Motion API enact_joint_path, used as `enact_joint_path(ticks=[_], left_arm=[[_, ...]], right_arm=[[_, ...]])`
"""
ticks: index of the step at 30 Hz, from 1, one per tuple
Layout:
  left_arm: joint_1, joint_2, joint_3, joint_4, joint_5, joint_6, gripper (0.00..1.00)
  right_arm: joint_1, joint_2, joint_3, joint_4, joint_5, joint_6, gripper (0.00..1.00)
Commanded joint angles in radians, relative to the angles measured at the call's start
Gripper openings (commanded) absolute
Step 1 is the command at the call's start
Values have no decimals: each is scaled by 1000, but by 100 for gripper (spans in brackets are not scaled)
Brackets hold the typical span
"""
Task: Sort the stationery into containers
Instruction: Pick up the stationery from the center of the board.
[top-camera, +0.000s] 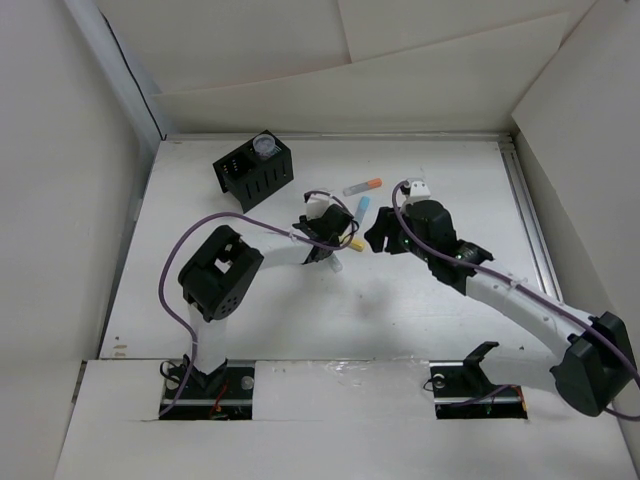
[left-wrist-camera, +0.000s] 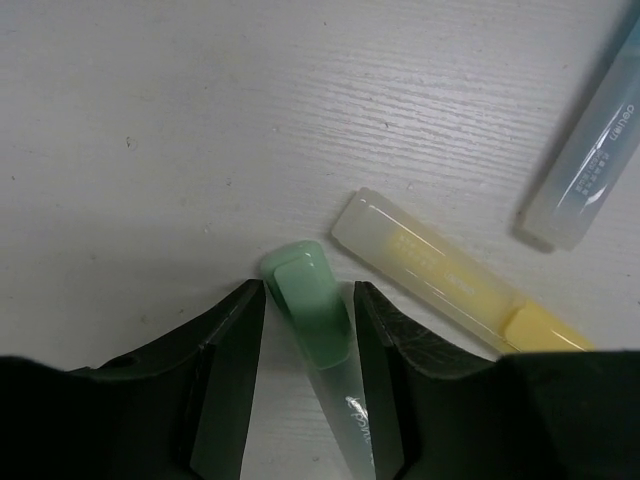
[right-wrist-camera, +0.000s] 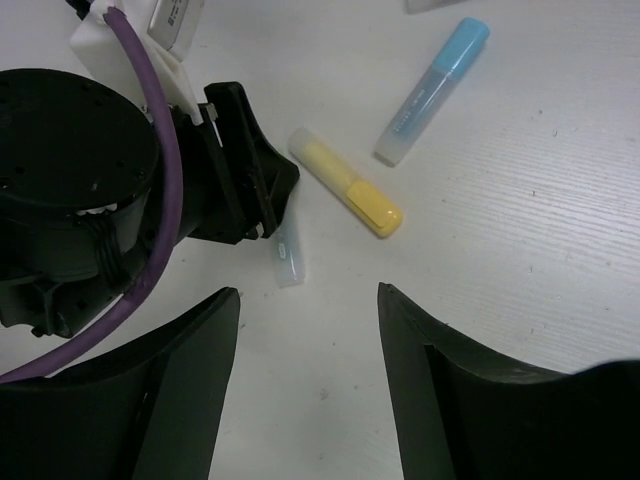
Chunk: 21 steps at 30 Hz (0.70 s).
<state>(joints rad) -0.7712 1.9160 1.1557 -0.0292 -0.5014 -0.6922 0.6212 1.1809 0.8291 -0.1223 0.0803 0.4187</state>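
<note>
A pale green stick (left-wrist-camera: 312, 315) lies on the white table between the fingers of my left gripper (left-wrist-camera: 308, 290). The jaws straddle it and stand open, with a gap on the left side. A yellow stick (left-wrist-camera: 450, 285) lies just to its right and a light blue stick (left-wrist-camera: 590, 160) further off. My right gripper (right-wrist-camera: 308, 292) hovers open over bare table, near the left gripper (top-camera: 328, 250), with nothing between its fingers. A grey stick with an orange tip (top-camera: 362, 186) lies behind them. The black organiser (top-camera: 240, 178) stands at the back left and holds a pale round roll (top-camera: 264, 147).
White walls enclose the table on the left, back and right. A purple cable (top-camera: 200, 232) loops from the left arm. The two arms are close together at the table's middle.
</note>
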Motion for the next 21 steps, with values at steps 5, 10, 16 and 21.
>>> enact_joint_path(ticks=[5,10,16,21], left_arm=[[3,15,24,-26,-34,0,25],[3,-5,15,-15,-43,0,11],[3,-132,-54,28,-34,0,10],[13,-245,-45,28,-43,0,10]], right_arm=[[-8,-58,-7,53,-17,3,64],[-17,-67,-16,53,-17,3,64],[-35,-115,-36,53,-17,12,64],[-44,-135,-56,72,-27,12,64]])
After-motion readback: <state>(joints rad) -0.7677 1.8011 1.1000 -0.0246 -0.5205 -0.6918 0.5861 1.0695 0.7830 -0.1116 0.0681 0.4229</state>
